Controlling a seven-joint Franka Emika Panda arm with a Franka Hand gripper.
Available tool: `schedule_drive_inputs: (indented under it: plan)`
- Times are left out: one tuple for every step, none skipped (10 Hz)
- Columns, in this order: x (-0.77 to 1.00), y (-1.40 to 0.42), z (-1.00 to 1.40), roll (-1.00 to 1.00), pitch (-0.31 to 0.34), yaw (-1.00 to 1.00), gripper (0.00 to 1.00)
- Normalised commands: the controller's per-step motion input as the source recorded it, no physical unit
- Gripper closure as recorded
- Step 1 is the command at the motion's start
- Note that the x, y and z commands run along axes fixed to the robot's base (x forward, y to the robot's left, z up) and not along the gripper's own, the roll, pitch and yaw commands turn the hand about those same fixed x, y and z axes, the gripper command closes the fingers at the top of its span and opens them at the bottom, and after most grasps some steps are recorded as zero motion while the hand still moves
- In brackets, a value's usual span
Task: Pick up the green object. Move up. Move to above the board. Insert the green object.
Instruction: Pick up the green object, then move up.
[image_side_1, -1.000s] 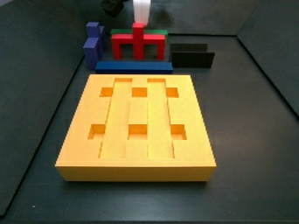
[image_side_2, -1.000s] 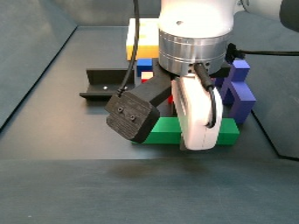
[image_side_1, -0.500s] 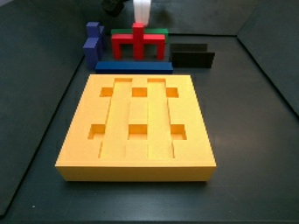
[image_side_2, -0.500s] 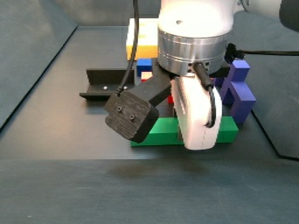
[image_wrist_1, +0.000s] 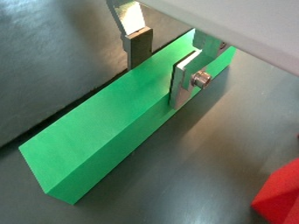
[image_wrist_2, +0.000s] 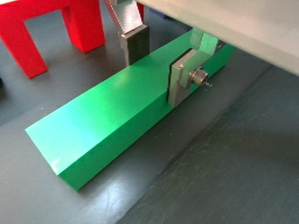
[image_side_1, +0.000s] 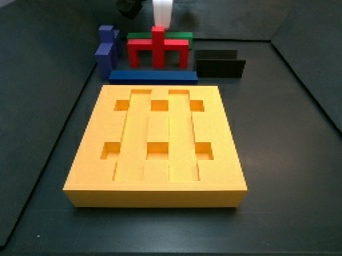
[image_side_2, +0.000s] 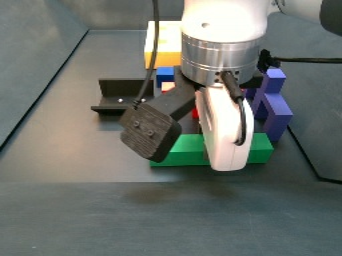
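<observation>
A long green object (image_wrist_1: 117, 118) lies flat on the floor, straddled by the tool (image_wrist_1: 163, 59). The ridged yellow-orange board (image_side_1: 156, 142), six square holes up, lies well apart from the tool.

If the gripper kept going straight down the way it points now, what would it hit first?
The floor, probably. The gripper already straddles the green bar, one finger on each side, so the fingertips would meet the floor beside it; their remaining clearance isn't clear.

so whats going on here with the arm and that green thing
The Panda arm's gripper is down at the far end of the table, its fingers astride the green object, one on each long side. The bar lies on the floor, not lifted. The yellow board sits apart, its holes empty.
</observation>
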Motion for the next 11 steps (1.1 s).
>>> schedule_drive_inputs:
  plan:
    - [0.00, 0.00, 0.00, 0.00, 0.000, 0.00, 1.00]
    - [0.00, 0.00, 0.00, 0.00, 0.000, 0.00, 1.00]
    - [0.00, 0.00, 0.00, 0.00, 0.000, 0.00, 1.00]
    - [0.00, 0.00, 0.00, 0.00, 0.000, 0.00, 1.00]
    - [0.00, 0.00, 0.00, 0.00, 0.000, 0.00, 1.00]
    - [0.00, 0.00, 0.00, 0.00, 0.000, 0.00, 1.00]
    - [0.00, 0.00, 0.00, 0.00, 0.000, 0.00, 1.00]
    - [0.00, 0.00, 0.00, 0.00, 0.000, 0.00, 1.00]
    - [0.00, 0.00, 0.83, 0.00, 0.000, 0.00, 1.00]
    - [-0.02, -0.04, 0.82, -0.01, 0.011, -0.02, 1.00]
    - [-0.06, -0.04, 0.65, 0.00, 0.025, -0.03, 1.00]
